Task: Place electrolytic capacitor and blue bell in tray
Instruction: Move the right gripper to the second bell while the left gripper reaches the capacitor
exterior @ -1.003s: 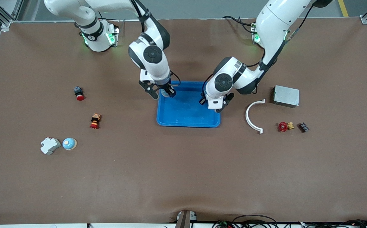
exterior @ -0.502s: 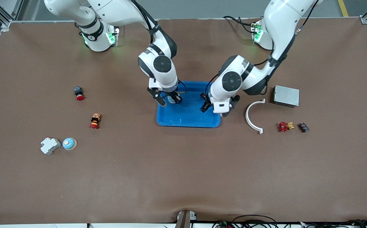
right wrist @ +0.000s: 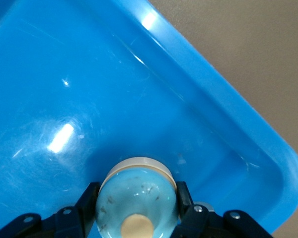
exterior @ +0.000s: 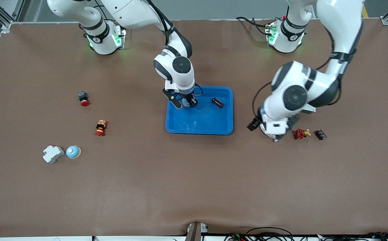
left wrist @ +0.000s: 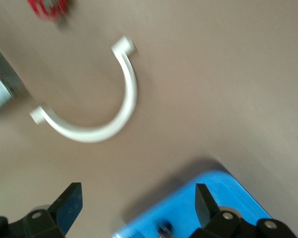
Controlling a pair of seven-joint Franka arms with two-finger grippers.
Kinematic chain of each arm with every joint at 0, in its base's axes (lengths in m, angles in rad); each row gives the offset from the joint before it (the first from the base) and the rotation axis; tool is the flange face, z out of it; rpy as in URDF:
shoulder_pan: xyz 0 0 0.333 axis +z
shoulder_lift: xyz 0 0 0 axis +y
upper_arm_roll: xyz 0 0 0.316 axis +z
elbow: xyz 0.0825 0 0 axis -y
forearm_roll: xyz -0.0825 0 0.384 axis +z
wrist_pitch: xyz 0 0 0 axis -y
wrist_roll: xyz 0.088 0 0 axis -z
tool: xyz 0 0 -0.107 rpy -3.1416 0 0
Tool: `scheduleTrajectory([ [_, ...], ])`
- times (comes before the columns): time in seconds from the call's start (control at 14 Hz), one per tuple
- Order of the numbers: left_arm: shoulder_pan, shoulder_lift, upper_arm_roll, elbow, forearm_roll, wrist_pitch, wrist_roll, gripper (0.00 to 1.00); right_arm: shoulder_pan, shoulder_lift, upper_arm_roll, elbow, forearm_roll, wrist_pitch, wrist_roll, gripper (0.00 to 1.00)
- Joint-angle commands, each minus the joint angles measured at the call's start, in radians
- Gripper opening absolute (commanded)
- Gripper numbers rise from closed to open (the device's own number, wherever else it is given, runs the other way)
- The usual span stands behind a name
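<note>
1. Your right gripper [exterior: 186,101] is hanging over the corner of the blue tray [exterior: 199,125] nearest the right arm's base, its two fingers [right wrist: 85,206] pressing both sides of a pale blue bell [right wrist: 137,196] with a cream button on top.
2. The blue bell [exterior: 187,103] is sitting low inside the tray; you cannot tell whether it is touching the floor.
3. The electrolytic capacitor [exterior: 217,102], a small dark cylinder, is lying on its side in the tray, at about 3 o'clock from the right gripper.
4. Your left gripper [exterior: 270,129] is hanging over the white curved bracket [left wrist: 93,105], clear of the tray at about 3 o'clock from it, fingers [left wrist: 204,203] spread wide and holding nothing.
5. A red valve [exterior: 299,134] is resting at 3 o'clock from the left gripper.
6. A second blue bell [exterior: 73,152] is sitting beside a white block [exterior: 53,154], toward the right arm's end of the table [exterior: 194,187].
</note>
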Motion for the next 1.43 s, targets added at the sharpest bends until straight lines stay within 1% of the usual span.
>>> scheduleTrajectory([
  [0.0, 0.100, -0.003, -0.010, -0.017, 0.068, -0.024, 0.133, 1.00, 0.011, 0.023, -0.014, 0.035, -0.024, -0.003, 0.032, 0.99],
  [0.22, 0.213, 0.056, -0.010, -0.018, 0.200, 0.004, 0.183, 1.00, 0.010, 0.020, -0.015, 0.044, -0.061, -0.013, 0.032, 1.00],
  [0.36, 0.288, 0.082, -0.009, -0.032, 0.249, 0.050, 0.241, 1.00, 0.000, 0.014, -0.015, 0.066, -0.063, -0.035, 0.010, 1.00],
  [0.43, 0.327, 0.098, -0.010, -0.038, 0.272, 0.082, 0.277, 1.00, -0.004, 0.009, -0.015, 0.079, -0.063, -0.075, -0.022, 1.00],
  [0.65, 0.379, 0.139, -0.007, -0.033, 0.329, 0.114, 0.316, 1.00, -0.045, -0.026, -0.014, 0.151, -0.060, -0.289, -0.163, 1.00],
  [0.86, 0.445, 0.207, -0.009, -0.038, 0.405, 0.206, 0.354, 1.00, -0.099, -0.093, -0.014, 0.155, -0.058, -0.409, -0.353, 1.00],
  [1.0, 0.471, 0.210, -0.009, -0.052, 0.406, 0.211, 0.396, 1.00, -0.141, -0.147, -0.021, 0.145, -0.067, -0.483, -0.485, 1.00],
  [1.15, 0.493, 0.211, -0.009, -0.076, 0.407, 0.237, 0.402, 1.00, -0.193, -0.207, -0.041, 0.123, -0.099, -0.513, -0.592, 1.00],
  [1.22, 0.497, 0.210, -0.009, -0.087, 0.407, 0.252, 0.404, 0.97, -0.238, -0.239, -0.041, 0.103, -0.101, -0.517, -0.670, 1.00],
  [1.36, 0.502, 0.210, -0.009, -0.092, 0.407, 0.257, 0.404, 0.74, -0.330, -0.290, -0.041, 0.066, -0.104, -0.517, -0.845, 1.00],
])
